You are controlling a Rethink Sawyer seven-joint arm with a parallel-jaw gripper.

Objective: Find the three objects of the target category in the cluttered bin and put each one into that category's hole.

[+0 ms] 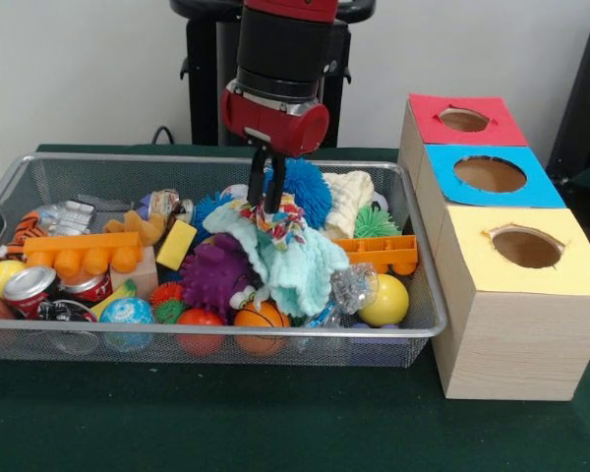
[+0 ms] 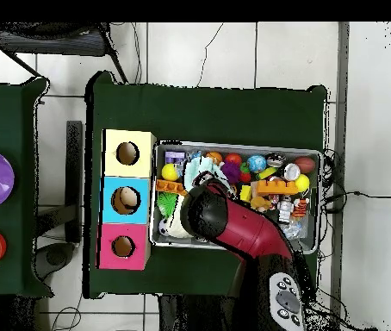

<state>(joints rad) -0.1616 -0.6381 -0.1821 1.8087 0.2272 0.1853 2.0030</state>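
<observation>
A wire mesh bin holds a heap of toys, balls, cans and cloths. My gripper reaches down into its middle, with the fingers drawn together on a floral patterned cloth. That cloth lies on top of a mint green cloth. Right behind the fingers is a blue spiky ball, and a cream knitted cloth lies to the right of it. In the overhead view the red arm covers the gripper and part of the bin.
Beside the bin stand three wooden boxes, each with a top hole: red, blue and yellow. A purple spiky toy, orange blocks, cans, a yellow ball and a basketball crowd the bin.
</observation>
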